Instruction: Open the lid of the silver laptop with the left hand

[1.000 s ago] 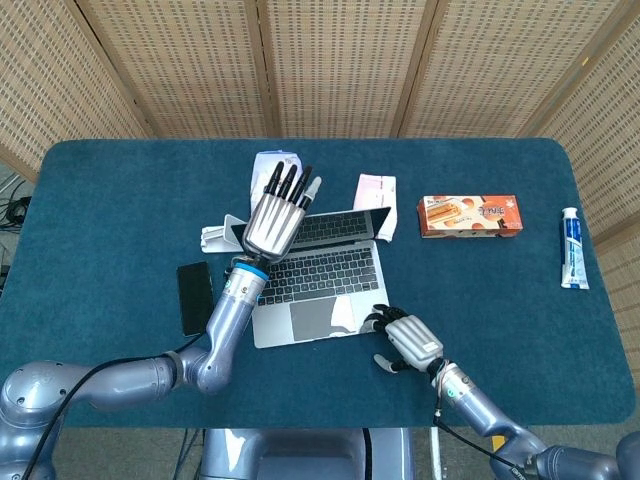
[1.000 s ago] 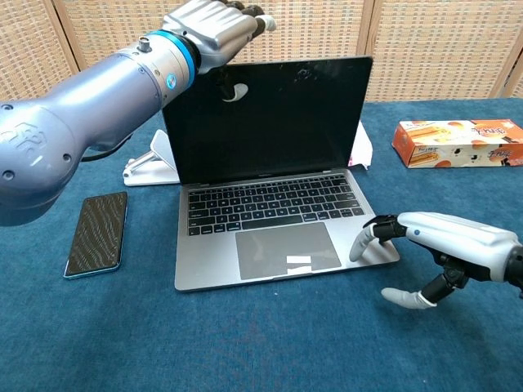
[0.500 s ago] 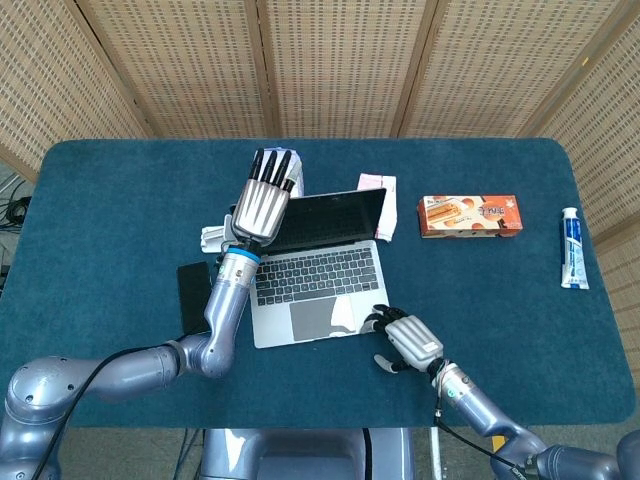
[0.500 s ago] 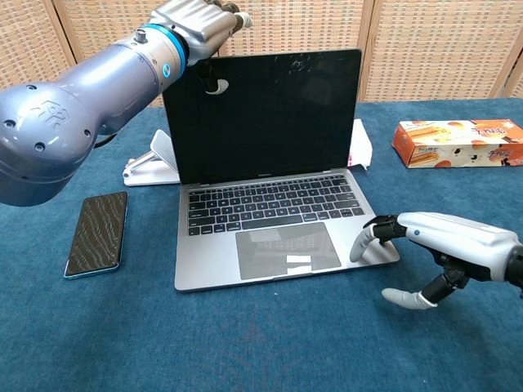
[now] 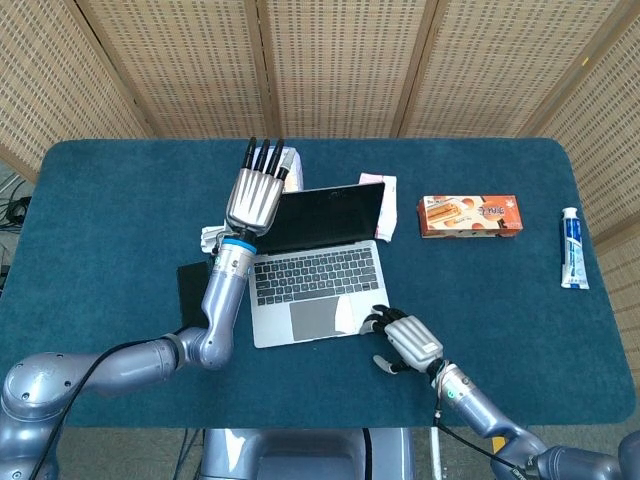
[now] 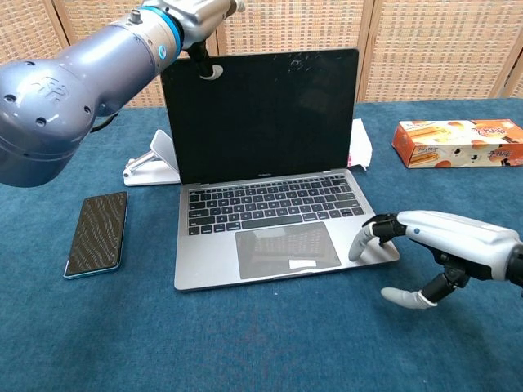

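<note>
The silver laptop [image 5: 315, 275] lies open mid-table, its dark screen [image 6: 261, 114] standing almost upright. My left hand [image 5: 255, 195] is at the lid's top left corner. Its thumb [image 6: 208, 72] presses on the screen's front, while its straight fingers [image 5: 265, 155] reach past the top edge behind the lid. In the chest view most of that hand is cut off by the frame's top. My right hand [image 6: 445, 245] rests on the cloth by the laptop's front right corner. One fingertip touches the base there, and the hand holds nothing.
A black phone [image 6: 96, 233] lies left of the laptop. A white stand [image 6: 151, 163] and white packets [image 5: 385, 185] sit behind it. An orange snack box [image 5: 470, 215] and a toothpaste tube [image 5: 570, 248] are to the right. Wicker screens stand behind the blue table [image 5: 100, 200].
The lid has swung further back, from tilted forward to almost upright. My left hand has moved back and up with its corner. The right hand has stayed put.
</note>
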`<state>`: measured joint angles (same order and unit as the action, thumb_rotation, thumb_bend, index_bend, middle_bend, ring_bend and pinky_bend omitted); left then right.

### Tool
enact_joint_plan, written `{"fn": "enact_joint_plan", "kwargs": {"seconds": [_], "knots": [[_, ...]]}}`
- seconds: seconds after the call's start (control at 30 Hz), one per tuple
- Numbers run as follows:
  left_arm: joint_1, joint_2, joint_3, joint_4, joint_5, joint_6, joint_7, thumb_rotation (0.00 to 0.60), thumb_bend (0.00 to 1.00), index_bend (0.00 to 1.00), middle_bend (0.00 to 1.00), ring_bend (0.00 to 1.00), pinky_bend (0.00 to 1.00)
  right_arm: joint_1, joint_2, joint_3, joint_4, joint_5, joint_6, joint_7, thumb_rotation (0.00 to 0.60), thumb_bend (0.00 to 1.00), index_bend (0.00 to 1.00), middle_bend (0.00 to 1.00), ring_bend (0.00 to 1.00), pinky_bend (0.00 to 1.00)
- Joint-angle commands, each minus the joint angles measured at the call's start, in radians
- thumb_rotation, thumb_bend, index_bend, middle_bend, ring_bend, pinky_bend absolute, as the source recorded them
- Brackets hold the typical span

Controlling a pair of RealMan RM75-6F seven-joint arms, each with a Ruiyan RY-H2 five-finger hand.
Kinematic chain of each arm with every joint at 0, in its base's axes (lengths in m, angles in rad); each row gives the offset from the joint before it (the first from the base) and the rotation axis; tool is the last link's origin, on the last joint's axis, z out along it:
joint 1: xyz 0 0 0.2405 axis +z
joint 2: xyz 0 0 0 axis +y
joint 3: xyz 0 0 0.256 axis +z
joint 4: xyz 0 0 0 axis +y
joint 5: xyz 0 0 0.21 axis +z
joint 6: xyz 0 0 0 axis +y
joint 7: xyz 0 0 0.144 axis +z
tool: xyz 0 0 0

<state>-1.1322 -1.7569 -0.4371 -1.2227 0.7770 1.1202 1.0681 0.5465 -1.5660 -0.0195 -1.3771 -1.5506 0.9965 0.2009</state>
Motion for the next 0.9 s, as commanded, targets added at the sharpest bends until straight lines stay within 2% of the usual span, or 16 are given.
{"fn": "enact_joint_plan", "kwargs": {"seconds": [0.03,0.33,0.5,0.7,0.8,0.9], "knots": [[0.026,0.035,0.015,-0.077,0.042,0.016,-0.052,0.547,0.37,0.00,0.00,0.00,0.00,-0.005,0.010,0.002,-0.015,-0.012,0.023,0.004,0.600,0.41,0.30,0.26,0.09,0.17],[0.171,0.197,0.087,-0.401,0.114,0.093,-0.163,0.552,0.37,0.00,0.00,0.00,0.00,-0.027,0.076,0.014,-0.086,-0.051,0.124,0.021,0.600,0.41,0.30,0.26,0.09,0.17],[0.302,0.351,0.175,-0.594,0.204,0.183,-0.223,0.552,0.37,0.00,0.00,0.00,0.00,-0.060,0.147,0.022,-0.131,-0.049,0.190,0.002,0.600,0.41,0.30,0.26,0.09,0.17],[0.449,0.471,0.277,-0.682,0.318,0.283,-0.347,0.553,0.37,0.00,0.00,0.00,0.00,-0.111,0.218,0.031,-0.147,-0.008,0.250,-0.016,0.600,0.41,0.30,0.25,0.09,0.17],[0.542,0.525,0.364,-0.686,0.411,0.340,-0.424,0.554,0.37,0.00,0.00,0.00,0.00,-0.140,0.249,0.041,-0.148,0.021,0.281,-0.024,0.600,0.41,0.30,0.25,0.09,0.17],[0.614,0.559,0.418,-0.674,0.462,0.390,-0.487,0.553,0.37,0.00,0.00,0.00,0.00,-0.166,0.269,0.048,-0.137,0.041,0.314,-0.052,0.600,0.41,0.30,0.25,0.08,0.17]]}}
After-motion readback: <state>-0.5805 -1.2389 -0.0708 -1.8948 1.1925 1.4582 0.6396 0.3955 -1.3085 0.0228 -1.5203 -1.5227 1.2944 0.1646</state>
